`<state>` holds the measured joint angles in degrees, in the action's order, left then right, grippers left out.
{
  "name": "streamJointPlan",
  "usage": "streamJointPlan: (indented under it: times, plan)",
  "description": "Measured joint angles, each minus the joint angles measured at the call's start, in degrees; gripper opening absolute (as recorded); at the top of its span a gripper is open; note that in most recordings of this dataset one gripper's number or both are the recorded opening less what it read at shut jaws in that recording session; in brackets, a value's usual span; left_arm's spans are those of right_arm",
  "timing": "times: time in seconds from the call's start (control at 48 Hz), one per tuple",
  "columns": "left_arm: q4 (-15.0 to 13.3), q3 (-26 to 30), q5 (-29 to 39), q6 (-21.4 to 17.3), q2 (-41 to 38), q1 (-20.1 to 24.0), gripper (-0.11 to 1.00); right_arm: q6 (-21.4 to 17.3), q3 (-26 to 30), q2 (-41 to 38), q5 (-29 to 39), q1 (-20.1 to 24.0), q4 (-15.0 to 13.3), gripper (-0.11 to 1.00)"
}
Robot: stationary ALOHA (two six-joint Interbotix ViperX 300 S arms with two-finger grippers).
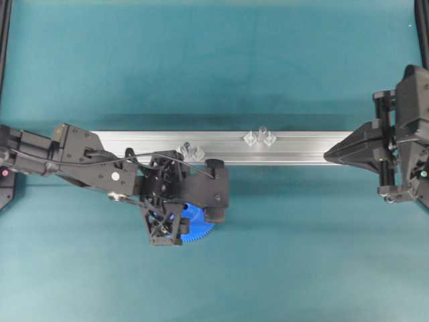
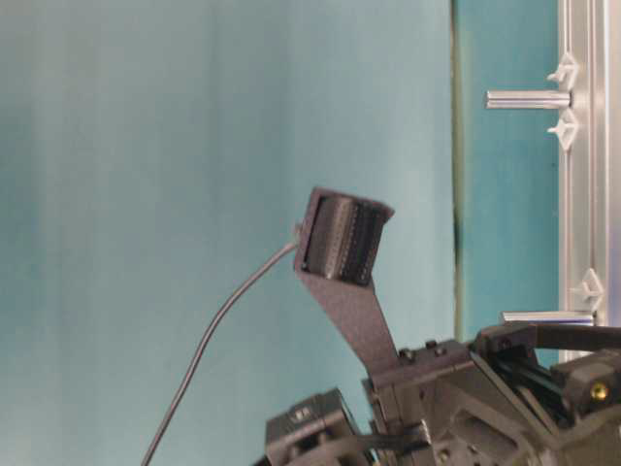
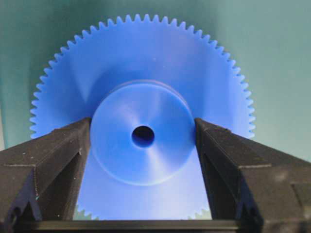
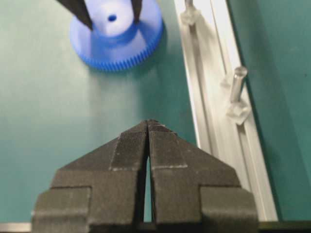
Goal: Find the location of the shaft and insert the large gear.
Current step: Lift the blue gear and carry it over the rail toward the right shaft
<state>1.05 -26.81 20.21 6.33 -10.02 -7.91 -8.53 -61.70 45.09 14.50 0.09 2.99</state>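
In the overhead view the left arm covers most of the large gear point(image 1: 199, 227), leaving only a toothed blue crescent at 5 o'clock of the wrist. The left gripper point(image 3: 142, 133) has its two pads pressed against opposite sides of the gear's raised hub, the gear lying flat on the teal mat point(image 1: 301, 255) just below the aluminium rail point(image 1: 301, 149). The shaft point(image 1: 259, 134) stands on the rail at 2 o'clock from the gear, between clear blocks point(image 1: 269, 139), with open mat around. The right gripper point(image 4: 147, 127), jaws together and empty, hovers at the rail's 3 o'clock end.
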Motion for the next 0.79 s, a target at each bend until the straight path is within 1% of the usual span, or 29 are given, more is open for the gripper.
streamJointPlan:
  times: [0.146,0.312,0.437,0.541,0.791]
  plan:
    - [0.0,3.2,3.6,-2.0,1.0,0.0,0.72,0.0,-0.8,1.2,0.0,0.0,-0.1,0.02]
    - [0.0,7.0,9.2,-6.3,2.5,0.0,0.72,0.0,-1.3,2.7,0.0,-0.1,-0.1,0.02]
    - [0.0,9.6,11.2,-9.0,3.3,0.7,0.72,0.0,-1.9,4.0,0.0,-0.2,-0.1,0.02]
    - [0.0,12.5,12.3,-12.0,3.7,2.7,0.72,0.0,-2.3,5.0,0.0,-0.3,-0.1,0.02]
    - [0.1,17.9,12.3,-20.5,3.7,9.7,0.72,-0.1,-3.4,9.1,0.0,-0.4,-0.1,0.02]
